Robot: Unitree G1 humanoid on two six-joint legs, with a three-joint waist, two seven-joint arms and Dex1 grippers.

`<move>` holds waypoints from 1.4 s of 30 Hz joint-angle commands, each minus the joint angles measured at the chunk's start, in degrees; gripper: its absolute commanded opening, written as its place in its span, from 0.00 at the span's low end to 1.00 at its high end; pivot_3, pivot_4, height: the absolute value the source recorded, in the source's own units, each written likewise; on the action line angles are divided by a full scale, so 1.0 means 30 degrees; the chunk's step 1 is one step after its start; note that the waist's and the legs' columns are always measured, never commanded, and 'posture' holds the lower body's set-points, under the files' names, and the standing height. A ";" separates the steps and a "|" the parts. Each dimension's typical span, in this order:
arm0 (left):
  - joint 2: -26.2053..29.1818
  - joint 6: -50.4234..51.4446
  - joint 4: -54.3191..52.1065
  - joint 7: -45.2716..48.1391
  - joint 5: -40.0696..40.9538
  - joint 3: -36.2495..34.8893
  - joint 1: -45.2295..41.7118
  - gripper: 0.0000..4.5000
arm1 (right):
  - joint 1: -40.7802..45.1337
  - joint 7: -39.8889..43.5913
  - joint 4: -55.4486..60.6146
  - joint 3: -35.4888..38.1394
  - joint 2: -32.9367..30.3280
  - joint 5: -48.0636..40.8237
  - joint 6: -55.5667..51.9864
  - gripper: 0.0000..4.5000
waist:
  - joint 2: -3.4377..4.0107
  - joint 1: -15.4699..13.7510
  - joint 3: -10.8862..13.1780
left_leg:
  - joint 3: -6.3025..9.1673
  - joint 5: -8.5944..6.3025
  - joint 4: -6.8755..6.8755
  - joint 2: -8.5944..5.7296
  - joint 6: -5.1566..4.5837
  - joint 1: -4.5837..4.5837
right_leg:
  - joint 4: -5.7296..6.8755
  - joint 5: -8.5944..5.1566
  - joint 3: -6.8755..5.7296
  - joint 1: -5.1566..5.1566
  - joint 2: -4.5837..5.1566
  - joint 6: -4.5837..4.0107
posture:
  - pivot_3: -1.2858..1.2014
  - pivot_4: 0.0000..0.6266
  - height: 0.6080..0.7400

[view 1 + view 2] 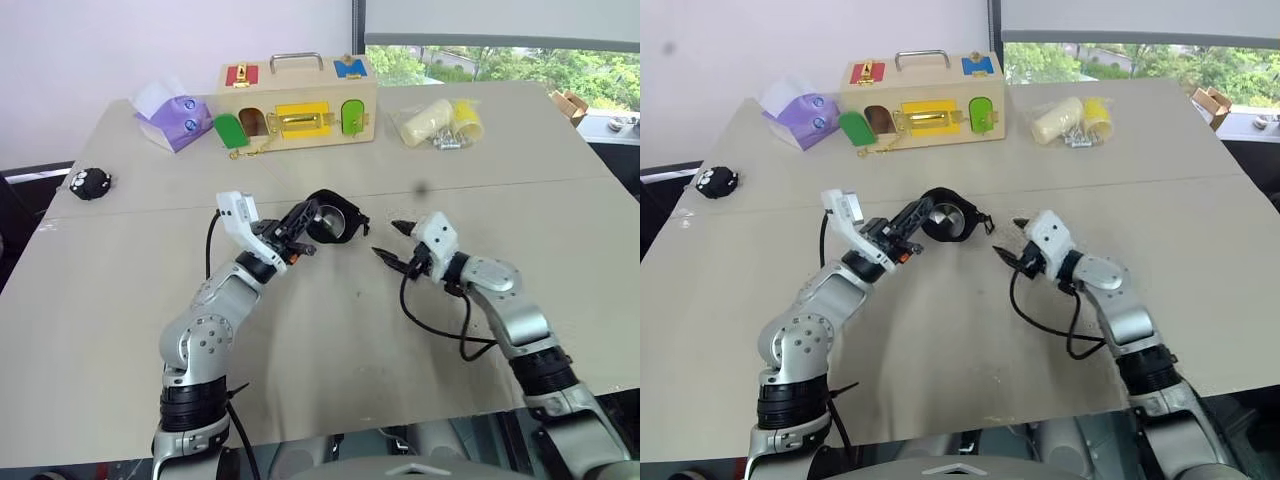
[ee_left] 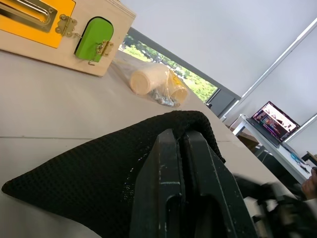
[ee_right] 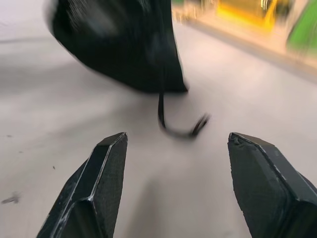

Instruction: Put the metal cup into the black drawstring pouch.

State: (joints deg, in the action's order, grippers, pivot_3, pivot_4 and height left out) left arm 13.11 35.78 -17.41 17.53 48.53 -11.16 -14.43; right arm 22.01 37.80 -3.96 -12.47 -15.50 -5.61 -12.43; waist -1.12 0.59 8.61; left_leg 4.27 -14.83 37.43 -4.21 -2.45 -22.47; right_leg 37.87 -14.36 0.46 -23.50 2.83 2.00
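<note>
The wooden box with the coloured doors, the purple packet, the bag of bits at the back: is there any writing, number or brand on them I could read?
No readable text.
Wooden box: coloured doors and brass latches, no lettering.
Purple packet: print too small to read.
Clear bag: no legible label.
Laptop screen: on, but too small and blurred to read.

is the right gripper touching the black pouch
Apart. In the right wrist view, bare table lies between the right gripper and the black pouch.

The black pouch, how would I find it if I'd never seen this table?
Start at the wooden box at the table's far edge, then look nearer, to mid-table. The pouch hangs from the shut left hand, a shiny cup showing inside its mouth; the black toy is round, with white eyes.
</note>
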 commanded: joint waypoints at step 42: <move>0.2600 -0.1281 -0.1050 0.3174 -0.2649 0.1582 -0.0109 0.78 | 0.9647 -0.2990 0.2213 0.1101 0.1097 0.1282 -0.3237 0.00 | 0.0001 0.0039 -0.0002 | -0.0001 0.0005 -0.0010 -0.0003 0.0008 -0.0020 | 0.0005 0.0003 0.0001 -0.0042 -0.0008 -0.0004 | 0.52 0.24 1.00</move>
State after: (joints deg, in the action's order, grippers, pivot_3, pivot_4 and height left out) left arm 19.39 35.59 -16.12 21.52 41.23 -8.19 -13.31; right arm 47.42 25.98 0.86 -5.02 -9.89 -4.79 -25.87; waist -1.12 0.71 8.61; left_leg 4.26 -14.82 37.39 -4.21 -2.43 -22.54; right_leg 37.88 -14.35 0.46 -23.63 2.81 1.99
